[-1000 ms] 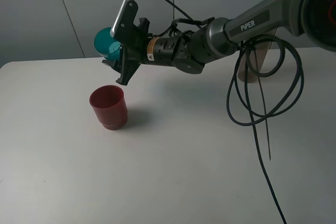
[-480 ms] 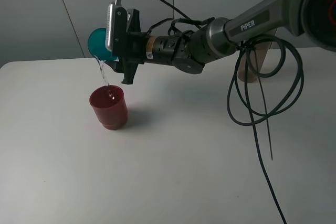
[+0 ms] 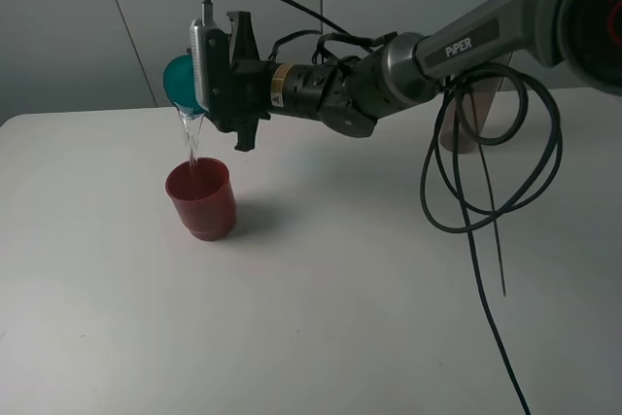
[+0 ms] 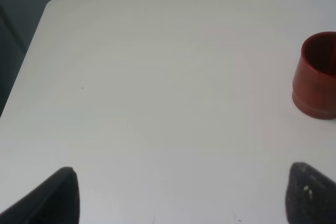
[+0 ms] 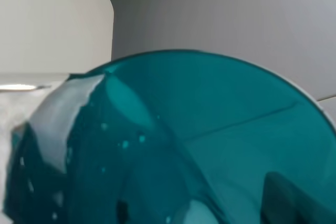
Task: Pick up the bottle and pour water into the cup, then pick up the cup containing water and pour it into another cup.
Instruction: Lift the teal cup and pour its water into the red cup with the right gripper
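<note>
In the right gripper [image 3: 209,85] the cup [image 3: 181,85] was clamped, tipped with its long axis near level and its mouth set straight above another cup [image 3: 201,199] on the table [image 3: 340,289], water [image 3: 190,138] being poured into it, while the left gripper [image 4: 184,203] was seen spread apart

Glossy translucent plastic teal cup [image 5: 210,129], opaque red cup [image 3: 201,201], matt table [image 3: 340,318].

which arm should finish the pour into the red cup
Right. The right gripper is shut on the teal cup, tipped above the red cup with water streaming in. The left gripper is open and empty, away from the teal cup.
</note>
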Available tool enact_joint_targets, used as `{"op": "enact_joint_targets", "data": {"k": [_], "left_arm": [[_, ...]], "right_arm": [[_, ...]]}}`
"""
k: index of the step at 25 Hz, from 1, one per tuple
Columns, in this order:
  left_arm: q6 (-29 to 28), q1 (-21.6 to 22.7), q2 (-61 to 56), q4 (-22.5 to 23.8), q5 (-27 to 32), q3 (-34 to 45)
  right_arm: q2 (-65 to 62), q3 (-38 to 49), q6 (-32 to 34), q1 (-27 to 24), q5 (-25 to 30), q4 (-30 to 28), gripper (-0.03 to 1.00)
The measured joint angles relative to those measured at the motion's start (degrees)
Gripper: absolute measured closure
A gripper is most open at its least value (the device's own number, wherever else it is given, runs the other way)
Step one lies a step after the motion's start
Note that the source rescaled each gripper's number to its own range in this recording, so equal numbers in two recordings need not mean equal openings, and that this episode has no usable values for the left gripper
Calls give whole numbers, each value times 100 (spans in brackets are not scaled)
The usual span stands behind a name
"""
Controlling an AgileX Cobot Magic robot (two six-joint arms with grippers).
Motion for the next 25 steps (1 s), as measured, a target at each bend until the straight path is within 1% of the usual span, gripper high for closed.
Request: {"op": "enact_joint_targets", "data": {"k": [3,8,15,25], "left_arm": [[0,0,0,0,0,0],[0,0,0,0,0,0],[0,0,0,0,0,0],[0,0,0,0,0,0]], "right_arm": [[0,0,-440,0,-45,229,91],[0,-9,-869,0,-273,413,91],[0,-9,-1183,0,-316,434,91],[0,-9,-1841,0,-360,434,91]]}}
